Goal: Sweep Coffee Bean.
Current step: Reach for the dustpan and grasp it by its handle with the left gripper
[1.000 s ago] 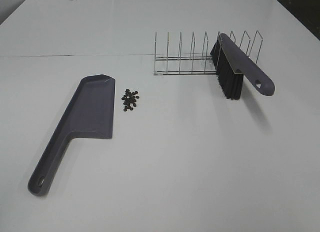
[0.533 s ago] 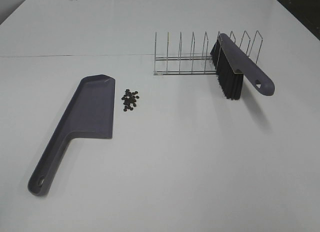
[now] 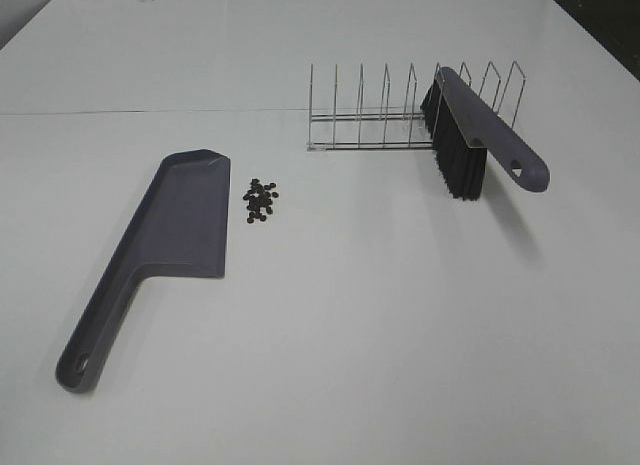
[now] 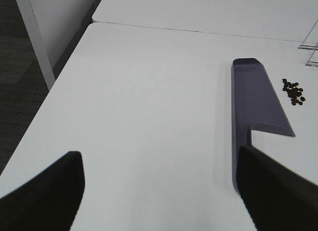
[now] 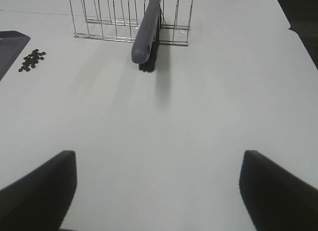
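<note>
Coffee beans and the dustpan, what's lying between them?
Nothing: bare white table separates the dark oval coffee beans from the grey-purple plastic dustpan, shown in the exterior high view.

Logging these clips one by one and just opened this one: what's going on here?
Nothing is being handled yet. The left gripper and right gripper are both open and empty, short of the things. The coffee beans lie in a small pile on the table, just beside the dustpan. The brush stands propped in the wire rack, bristles down. Sweeping has not begun.
</note>
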You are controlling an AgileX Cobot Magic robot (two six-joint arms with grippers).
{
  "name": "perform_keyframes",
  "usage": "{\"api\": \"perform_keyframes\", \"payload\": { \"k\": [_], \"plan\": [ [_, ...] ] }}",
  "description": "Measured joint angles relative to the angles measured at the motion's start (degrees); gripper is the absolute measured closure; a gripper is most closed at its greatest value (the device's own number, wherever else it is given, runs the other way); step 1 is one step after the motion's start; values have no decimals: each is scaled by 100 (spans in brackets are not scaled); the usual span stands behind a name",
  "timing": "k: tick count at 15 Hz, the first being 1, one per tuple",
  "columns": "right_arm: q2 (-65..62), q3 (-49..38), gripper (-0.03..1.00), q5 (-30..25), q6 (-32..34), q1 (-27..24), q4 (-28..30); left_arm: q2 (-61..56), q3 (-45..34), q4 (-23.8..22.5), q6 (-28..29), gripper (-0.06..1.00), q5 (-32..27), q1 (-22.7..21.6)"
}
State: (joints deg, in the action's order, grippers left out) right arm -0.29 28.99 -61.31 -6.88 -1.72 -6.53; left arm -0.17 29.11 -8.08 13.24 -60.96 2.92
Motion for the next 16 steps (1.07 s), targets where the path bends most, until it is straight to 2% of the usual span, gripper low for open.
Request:
{"api": "perform_keyframes", "payload": {
  "k": [16],
  "plan": [
    [0, 0, 18, 0, 0, 0, 0, 0, 0, 0, 0, 16, 0, 0]
  ]
}}
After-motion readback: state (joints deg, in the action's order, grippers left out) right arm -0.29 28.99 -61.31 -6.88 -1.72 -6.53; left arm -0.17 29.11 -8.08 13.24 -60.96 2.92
